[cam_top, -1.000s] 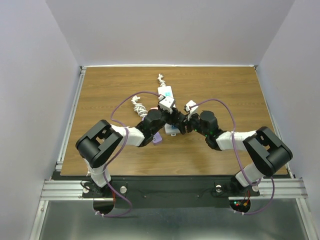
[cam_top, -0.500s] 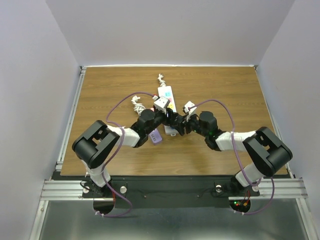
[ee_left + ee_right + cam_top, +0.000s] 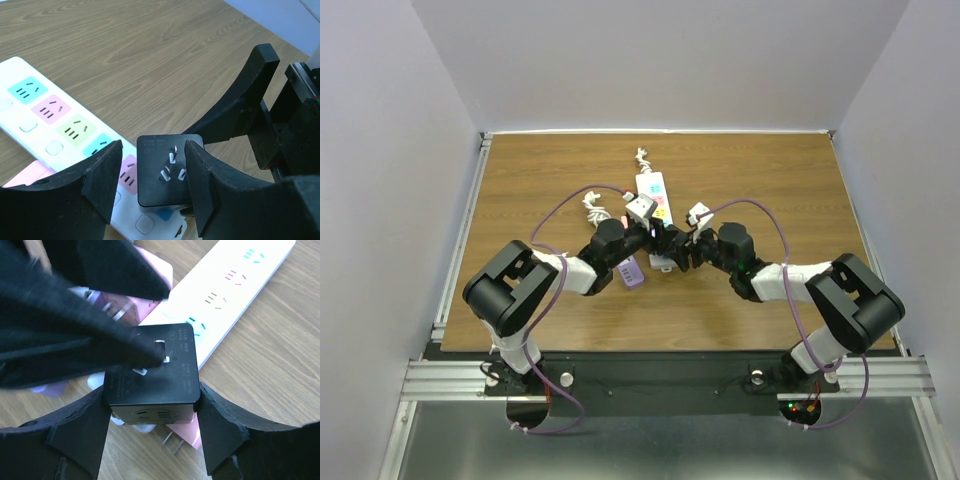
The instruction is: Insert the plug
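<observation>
My right gripper [image 3: 150,392] is closed on the black plug [image 3: 152,382]. Each of its 2 fingers presses a side of the square body, so the plug sits wedged between them. The 3 metal prongs [image 3: 159,344] are on the face turned toward my wrist cameras, not toward the sockets. My left gripper [image 3: 152,149] is at the same plug [image 3: 167,192] but is spread narrower than the body. The finger [image 3: 200,190] at the right of that view lies against the plug's edge. The other finger [image 3: 102,182] stands off, with a strip of white showing through the gap, so this hand grips nothing. The plug hangs over the near end of the white power strip [image 3: 30,127], by the last of its coloured sockets, and is not seated in any of them. I cannot tell whether its underside touches the strip. A pink block [image 3: 187,434] pokes out from beneath the plug. From above, both grippers meet over that end of the strip [image 3: 653,192] at the middle of the wooden table [image 3: 770,180].
</observation>
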Controlling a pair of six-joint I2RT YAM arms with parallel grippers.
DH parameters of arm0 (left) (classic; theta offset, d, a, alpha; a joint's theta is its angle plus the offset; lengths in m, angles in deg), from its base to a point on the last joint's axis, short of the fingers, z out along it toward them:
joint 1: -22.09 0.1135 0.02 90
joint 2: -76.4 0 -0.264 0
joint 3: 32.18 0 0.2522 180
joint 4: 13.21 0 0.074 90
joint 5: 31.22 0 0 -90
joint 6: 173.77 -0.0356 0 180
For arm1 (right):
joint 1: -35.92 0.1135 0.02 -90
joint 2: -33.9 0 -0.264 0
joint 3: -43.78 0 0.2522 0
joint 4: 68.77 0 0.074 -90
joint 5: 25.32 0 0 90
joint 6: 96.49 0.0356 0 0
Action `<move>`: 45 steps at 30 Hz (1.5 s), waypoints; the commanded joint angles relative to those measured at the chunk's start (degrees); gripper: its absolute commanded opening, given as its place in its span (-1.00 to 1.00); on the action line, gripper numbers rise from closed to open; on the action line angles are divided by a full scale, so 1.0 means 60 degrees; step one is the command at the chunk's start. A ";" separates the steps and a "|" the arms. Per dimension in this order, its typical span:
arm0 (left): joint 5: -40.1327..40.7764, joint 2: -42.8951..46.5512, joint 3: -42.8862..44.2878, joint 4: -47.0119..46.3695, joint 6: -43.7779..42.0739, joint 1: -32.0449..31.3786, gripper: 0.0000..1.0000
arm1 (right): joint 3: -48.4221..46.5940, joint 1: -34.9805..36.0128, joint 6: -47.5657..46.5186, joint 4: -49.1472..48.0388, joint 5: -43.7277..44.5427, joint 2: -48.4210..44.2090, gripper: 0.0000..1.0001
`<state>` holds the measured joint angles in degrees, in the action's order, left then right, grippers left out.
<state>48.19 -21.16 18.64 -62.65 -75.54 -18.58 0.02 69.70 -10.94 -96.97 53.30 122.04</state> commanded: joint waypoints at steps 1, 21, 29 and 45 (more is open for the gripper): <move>-0.0681 0.0117 -0.0214 -0.0365 0.0181 -0.0195 0.29 | -0.0171 -0.0034 0.0111 -0.0859 0.0314 -0.0129 -0.27; -0.0359 -0.0659 0.0518 -0.0160 -0.0097 -0.0356 0.16 | -0.0098 -0.0049 0.0024 -0.0874 0.0094 -0.0188 -0.27; -0.0461 -0.0762 0.0723 -0.0248 -0.0229 -0.0415 0.00 | -0.0156 -0.0049 -0.0064 -0.0874 -0.0228 -0.0056 -0.25; -0.0491 -0.1084 0.1236 -0.0395 -0.0346 -0.0561 0.05 | -0.0156 -0.0049 -0.0138 -0.0874 -0.0359 0.0017 -0.24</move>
<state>47.16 -26.95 22.99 -63.04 -77.79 -20.00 0.02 68.11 -11.20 -97.25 55.64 122.39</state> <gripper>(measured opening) 0.530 0.684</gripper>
